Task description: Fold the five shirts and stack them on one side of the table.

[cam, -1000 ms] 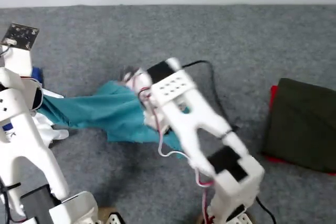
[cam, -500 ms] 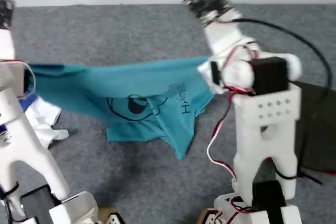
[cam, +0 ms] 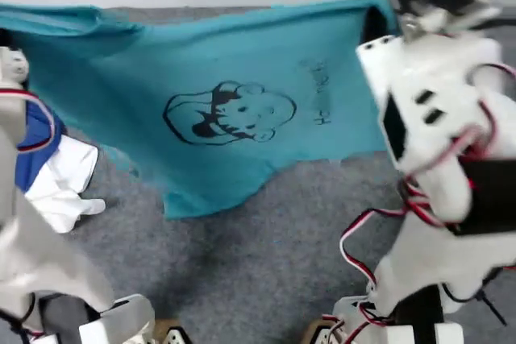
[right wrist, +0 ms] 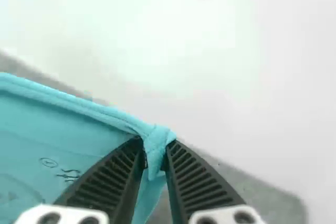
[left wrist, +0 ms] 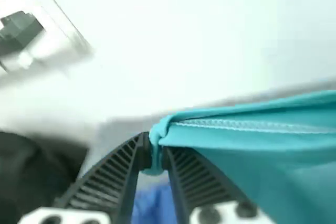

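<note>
Over grey table (cam: 266, 263), left tool (left wrist: 152, 156) and right tool (right wrist: 155, 156) each clamp the outstretched teal shirt (cam: 242, 110).

Teal cloth shirt (cam: 226, 110): matt fabric, stitched hem, black printed figure. Grey table covering (cam: 266, 255): matt, rough, felt-like. White arm housings (cam: 451, 70), 3 o'clock: smooth plastic. Right gripper (right wrist: 154, 153) fingers (right wrist: 113, 174): black ribbed matt plastic.
</note>
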Robot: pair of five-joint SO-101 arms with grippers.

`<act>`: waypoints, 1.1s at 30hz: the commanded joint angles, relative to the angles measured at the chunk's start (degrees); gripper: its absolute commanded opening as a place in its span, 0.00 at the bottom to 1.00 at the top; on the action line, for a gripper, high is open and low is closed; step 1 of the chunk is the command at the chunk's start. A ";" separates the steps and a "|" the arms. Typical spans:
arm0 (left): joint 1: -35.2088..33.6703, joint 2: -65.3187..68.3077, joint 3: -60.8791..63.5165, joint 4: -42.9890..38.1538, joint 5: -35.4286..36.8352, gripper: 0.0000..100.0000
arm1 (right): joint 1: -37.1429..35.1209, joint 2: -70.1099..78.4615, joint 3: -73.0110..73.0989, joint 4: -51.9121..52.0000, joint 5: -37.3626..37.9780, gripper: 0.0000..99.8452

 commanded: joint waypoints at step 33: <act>1.41 7.30 -8.92 3.43 -10.11 0.02 | 9.89 -16.75 44.04 1.63 12.31 0.01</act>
